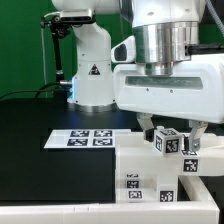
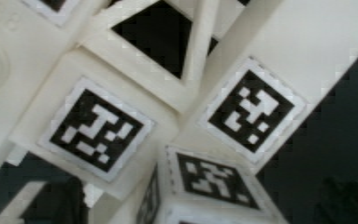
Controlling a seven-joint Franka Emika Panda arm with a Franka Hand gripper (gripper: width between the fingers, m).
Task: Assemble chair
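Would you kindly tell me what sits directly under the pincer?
A tagged white chair part sits between the open pincer fingers. Its lower end is hidden behind other white pieces.

White arm [image 1: 95, 65], silver wrist collar, black triangle marking, black cable

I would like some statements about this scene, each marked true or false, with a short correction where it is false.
1. The gripper has its fingers spread apart. True.
2. The marker board lies flat on the black table. True.
3. The tagged cube-shaped chair part lies on the marker board. False: it is apart from the board, between the gripper's fingers, toward the exterior view's right.
4. The marker board is plain and carries no tags. False: several black-and-white tags are printed on it.
5. In the wrist view, black-and-white tags show on white chair parts. True.
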